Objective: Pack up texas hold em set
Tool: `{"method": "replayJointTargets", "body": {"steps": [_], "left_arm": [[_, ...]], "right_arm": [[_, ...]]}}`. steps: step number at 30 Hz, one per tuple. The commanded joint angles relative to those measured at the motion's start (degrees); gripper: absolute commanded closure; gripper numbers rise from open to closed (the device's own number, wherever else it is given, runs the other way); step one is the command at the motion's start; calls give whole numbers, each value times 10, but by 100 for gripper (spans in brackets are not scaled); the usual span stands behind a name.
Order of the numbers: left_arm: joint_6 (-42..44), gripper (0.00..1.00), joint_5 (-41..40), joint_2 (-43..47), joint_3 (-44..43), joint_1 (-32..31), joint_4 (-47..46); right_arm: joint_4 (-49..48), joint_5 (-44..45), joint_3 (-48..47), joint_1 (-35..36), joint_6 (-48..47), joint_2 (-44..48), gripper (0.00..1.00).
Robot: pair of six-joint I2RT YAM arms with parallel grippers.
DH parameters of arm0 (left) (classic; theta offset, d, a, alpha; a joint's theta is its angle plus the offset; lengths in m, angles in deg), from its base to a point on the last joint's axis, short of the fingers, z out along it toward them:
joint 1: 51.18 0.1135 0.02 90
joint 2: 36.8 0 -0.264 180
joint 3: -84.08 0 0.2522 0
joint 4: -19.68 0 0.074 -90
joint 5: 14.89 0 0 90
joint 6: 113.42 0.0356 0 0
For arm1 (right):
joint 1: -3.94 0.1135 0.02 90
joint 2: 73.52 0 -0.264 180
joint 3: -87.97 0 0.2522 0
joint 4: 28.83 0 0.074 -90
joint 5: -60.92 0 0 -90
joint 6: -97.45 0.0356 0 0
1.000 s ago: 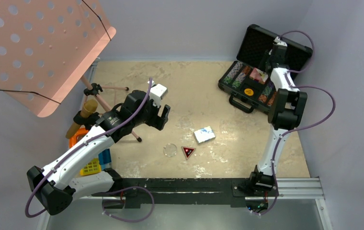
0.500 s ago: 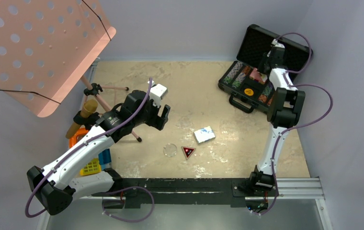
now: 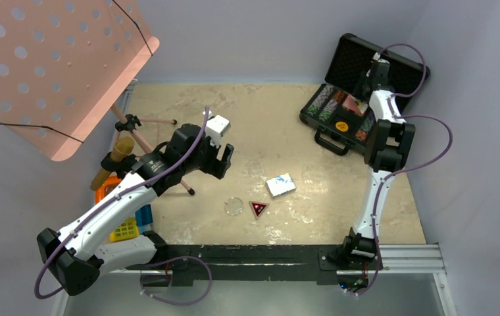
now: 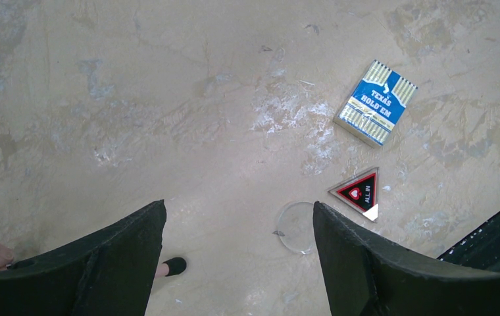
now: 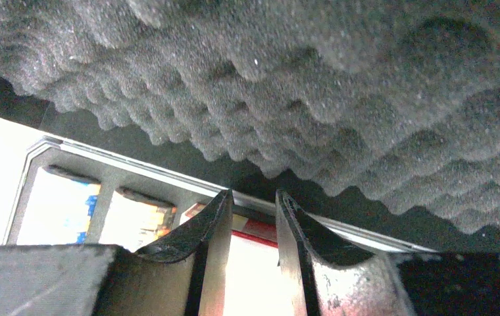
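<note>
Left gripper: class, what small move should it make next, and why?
Probably lower onto the clear button, the nearest piece under the open left gripper; button, blue card deck and triangular marker all lie on the table, outside the open case.

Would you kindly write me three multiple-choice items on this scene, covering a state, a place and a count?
1. The case is: A shut; B open; C upside down.
2. The blue deck lies: A in the case; B leaning on the case; C on the table.
3. Set pieces lying outside the case: A one; B three; C five.
Answers: 1 B, its foam-lined lid stands up; 2 C, it rests flat, apart from the case; 3 B, the deck, a clear button and a marker.
</note>
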Motion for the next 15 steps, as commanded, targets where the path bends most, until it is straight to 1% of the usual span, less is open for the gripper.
{"method": "replayJointTargets", "body": {"steps": [1,10,11,15], "left_arm": [[3,15,-4,9,-22,2,-12],[3,15,-3,13,-22,2,-10],[3,15,-3,13,-22,2,-10],[3,15,-5,15,-22,2,-10]], "right_arm": [[75,-28,44,2,24,30,65],[80,-8,86,14,38,52,64],[80,-6,84,14,36,52,62],[83,-3,68,14,23,59,46]]}}
